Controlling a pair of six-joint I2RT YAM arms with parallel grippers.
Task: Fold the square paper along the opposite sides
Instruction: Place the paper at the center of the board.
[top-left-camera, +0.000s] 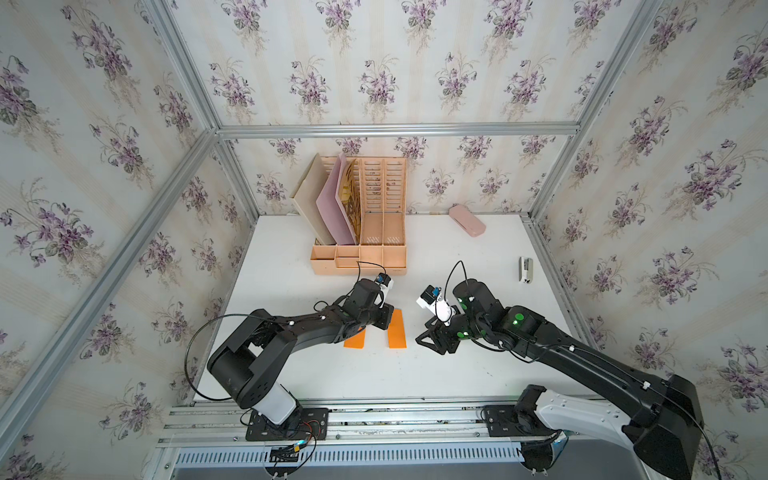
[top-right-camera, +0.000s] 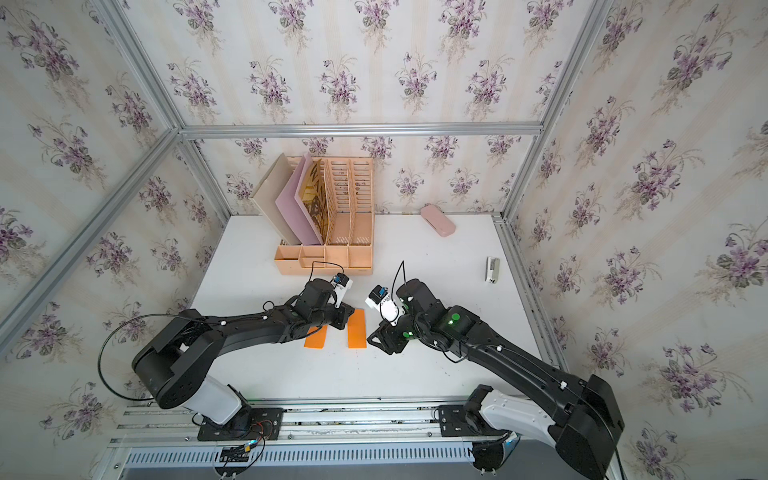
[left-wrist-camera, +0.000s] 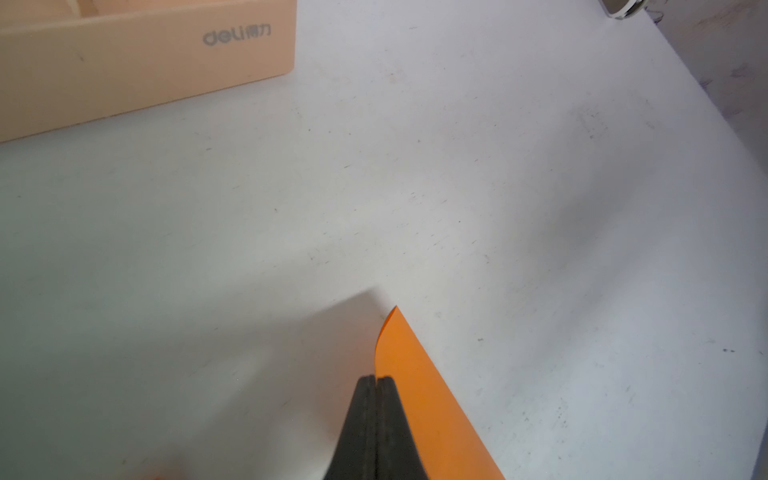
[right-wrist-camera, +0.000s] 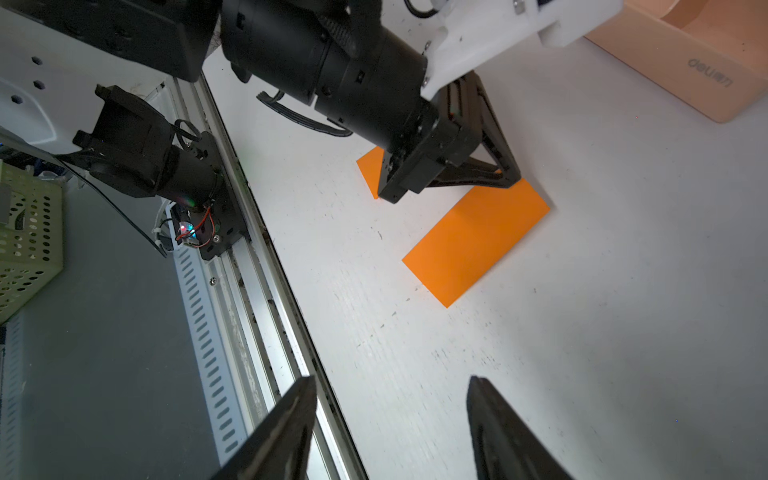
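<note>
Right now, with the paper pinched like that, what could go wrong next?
1. The left end effector is shut on one edge of the orange paper, near a corner where the sheet already curls. Pulling from there may skew the fold or tear the paper.
2. The right end effector is open and apart from the paper, so nothing pins it down. The sheet may slide across the table instead of creasing.

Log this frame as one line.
left gripper: shut on orange paper edge | right gripper: open, empty, clear of paper
</note>
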